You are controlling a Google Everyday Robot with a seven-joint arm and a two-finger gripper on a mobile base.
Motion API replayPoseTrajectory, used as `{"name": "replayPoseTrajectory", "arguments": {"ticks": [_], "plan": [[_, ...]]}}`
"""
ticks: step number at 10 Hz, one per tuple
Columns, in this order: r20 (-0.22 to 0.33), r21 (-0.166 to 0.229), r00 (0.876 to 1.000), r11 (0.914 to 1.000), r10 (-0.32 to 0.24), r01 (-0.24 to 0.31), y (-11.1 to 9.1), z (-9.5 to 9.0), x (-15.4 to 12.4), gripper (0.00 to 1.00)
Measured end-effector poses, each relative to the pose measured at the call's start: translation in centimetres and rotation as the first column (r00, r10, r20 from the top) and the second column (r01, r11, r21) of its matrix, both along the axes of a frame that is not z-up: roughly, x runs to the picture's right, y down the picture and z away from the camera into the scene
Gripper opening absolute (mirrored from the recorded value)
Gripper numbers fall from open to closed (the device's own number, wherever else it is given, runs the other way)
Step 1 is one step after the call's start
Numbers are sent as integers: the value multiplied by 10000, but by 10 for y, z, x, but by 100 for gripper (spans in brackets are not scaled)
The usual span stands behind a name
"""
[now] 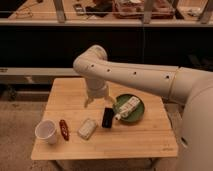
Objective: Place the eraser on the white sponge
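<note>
1. The green plate (138, 118) sits on the right half of the wooden tabletop (135, 142) and carries a long white bar with dark marks (127, 107).
2. The tool (96, 103) hangs over the tabletop just left of the plate, a little toward the far edge. Its fingers are spread apart in a released pose and grasp nothing.
3. The eraser (107, 118) lies flat on the tabletop, right at the plate's left rim, below the tool and apart from it.
4. The white sponge (87, 128) lies left of the plate, past the eraser and slightly nearer the front edge, with nothing on it.
5. Farther left of the plate lies a thin dark-red item (64, 129), and farthest left stands a white cup (46, 132).
</note>
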State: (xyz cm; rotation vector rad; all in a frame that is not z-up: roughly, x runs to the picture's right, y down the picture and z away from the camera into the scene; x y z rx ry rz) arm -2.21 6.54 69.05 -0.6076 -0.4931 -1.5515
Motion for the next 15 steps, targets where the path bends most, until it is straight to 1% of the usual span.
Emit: {"name": "replayPoseTrajectory", "arguments": {"ticks": [1, 2, 3, 4, 5, 6, 7, 8, 9, 11, 12, 15], "plan": [[-8, -12, 10000, 10000, 16, -16, 0, 1, 0, 80], [16, -53, 9998, 9998, 210, -210, 4, 9, 1, 80], [63, -97, 9988, 9988, 479, -478, 8, 20, 3, 80], [135, -130, 9961, 9961, 871, -869, 15, 35, 4, 80], [241, -81, 9879, 9882, 1530, -1529, 28, 61, 6, 80], [281, -124, 9750, 9753, 2206, -2204, 52, 91, 10, 80], [249, -151, 9695, 9698, 2438, -2435, 65, 104, 13, 80], [101, -296, 9581, 9578, 2862, -2858, 89, 123, 19, 80], [-104, -289, 9520, 9516, 3058, -3060, 104, 141, 33, 80], [-289, -281, 9448, 9446, 3263, -3270, 111, 151, 43, 80], [-323, -174, 9389, 9391, 3426, -3433, 109, 152, 45, 80], [-192, 37, 9303, 9305, 3663, -3663, 99, 146, 44, 80]]}}
